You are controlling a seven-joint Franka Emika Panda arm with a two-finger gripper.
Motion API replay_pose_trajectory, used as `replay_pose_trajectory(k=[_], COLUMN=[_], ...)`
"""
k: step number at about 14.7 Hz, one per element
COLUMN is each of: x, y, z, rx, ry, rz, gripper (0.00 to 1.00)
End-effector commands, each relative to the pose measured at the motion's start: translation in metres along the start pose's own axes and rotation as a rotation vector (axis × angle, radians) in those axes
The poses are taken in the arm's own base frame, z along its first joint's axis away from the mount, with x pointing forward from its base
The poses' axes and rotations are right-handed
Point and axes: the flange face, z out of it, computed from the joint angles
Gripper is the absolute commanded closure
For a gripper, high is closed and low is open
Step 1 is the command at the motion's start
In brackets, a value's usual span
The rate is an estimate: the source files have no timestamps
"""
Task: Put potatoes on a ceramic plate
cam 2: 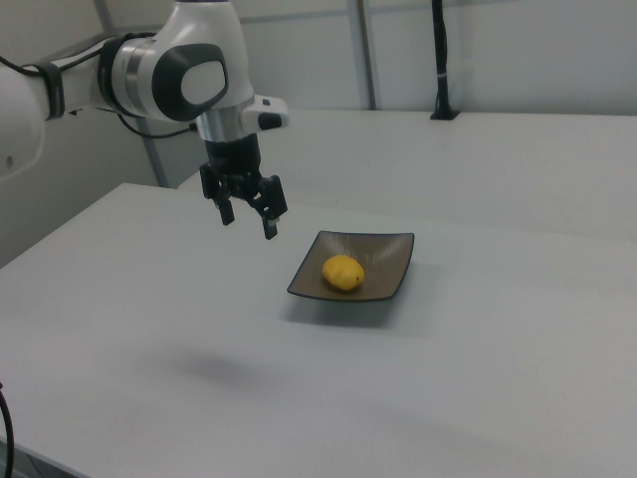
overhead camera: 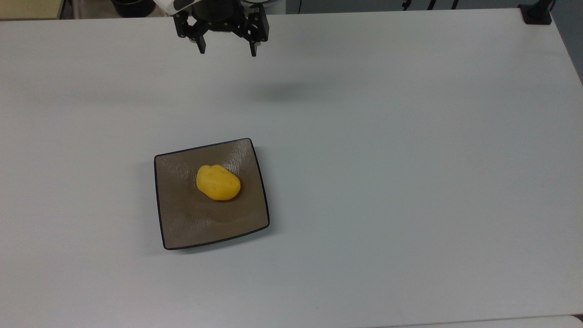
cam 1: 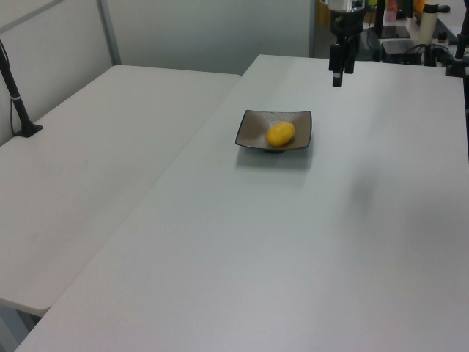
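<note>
A small bright yellow potato (overhead camera: 218, 182) (cam 1: 281, 133) (cam 2: 342, 273) lies near the middle of the square brown ceramic plate (overhead camera: 182, 228) (cam 1: 253, 128) (cam 2: 388, 254) with its thin black rim. The plate rests flat on the white table. My gripper (overhead camera: 227, 50) (cam 1: 338, 79) (cam 2: 247, 224) hangs open and empty high above the table, well away from the plate, at the top view's upper edge. In the right view it floats to the left of the plate, fingers pointing down.
The white table (overhead camera: 410, 159) stretches wide around the plate. A second white table (cam 1: 95, 147) adjoins it on the left view's left, with a black post (cam 1: 16, 95) standing on it. A black clamp (overhead camera: 536, 12) sits at the top view's upper right corner.
</note>
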Motion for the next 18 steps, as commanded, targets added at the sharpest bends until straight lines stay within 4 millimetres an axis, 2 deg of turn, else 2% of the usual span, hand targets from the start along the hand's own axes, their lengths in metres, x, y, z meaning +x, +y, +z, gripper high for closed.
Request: replay_pose_trajectory(k=[1,4,8,13,18], x=[-0.01,-0.015,-0.028,-0.029,-0.029], y=[-0.001,-0.007,-0.023,-0.009,-0.011], z=[-0.003,-0.009,-0.002,-0.006,-0.007], rx=[0.01,0.008,0.0,0.01,-0.011], ry=[0.006,0.015,0.0,0.007,0.008], rz=[-0.009,-0.02,-0.049,-0.023,-0.041], gripper=[0.0,0.0,0.0,0.0,0.0])
